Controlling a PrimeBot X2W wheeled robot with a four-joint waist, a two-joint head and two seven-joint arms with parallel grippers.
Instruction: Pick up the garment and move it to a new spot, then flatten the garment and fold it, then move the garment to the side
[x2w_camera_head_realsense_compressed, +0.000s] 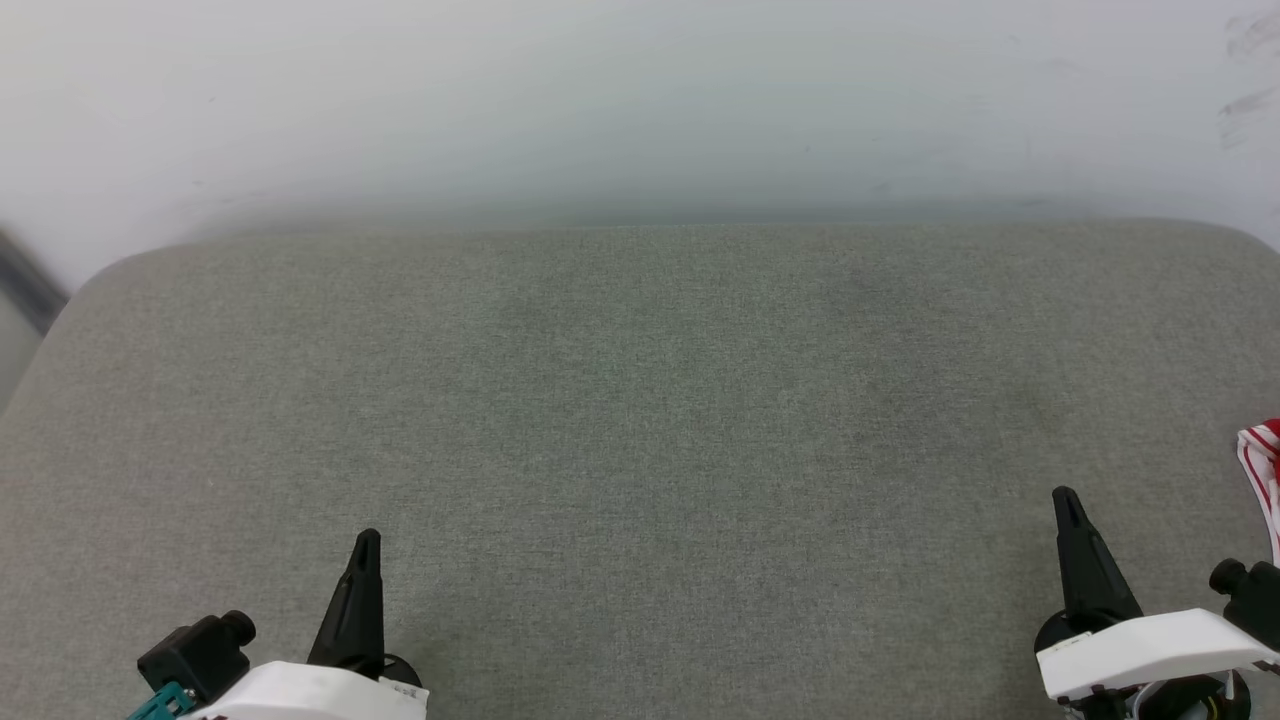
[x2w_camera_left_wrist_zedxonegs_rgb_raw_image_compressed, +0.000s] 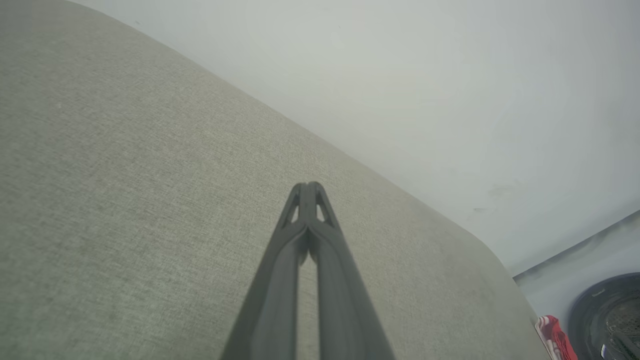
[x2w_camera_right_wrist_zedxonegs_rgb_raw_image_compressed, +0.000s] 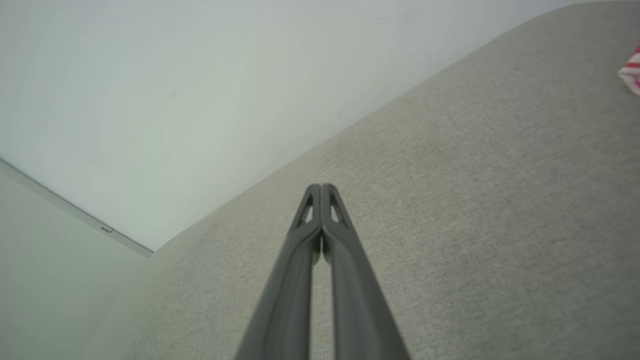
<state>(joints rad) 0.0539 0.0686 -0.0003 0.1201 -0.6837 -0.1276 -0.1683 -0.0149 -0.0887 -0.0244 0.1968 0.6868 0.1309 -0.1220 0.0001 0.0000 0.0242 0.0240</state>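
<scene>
A red-and-white striped edge of the garment lies at the far right of the grey fabric-covered desk, just beyond the right hand. It looks like soft, light jersey, so it will likely sag and bunch when lifted. A pinch at a hem or shoulder seam should hold best. Both hands sit low at the near edge, pointing forward. The left hand and the right are closed, tips together, holding nothing.
</scene>
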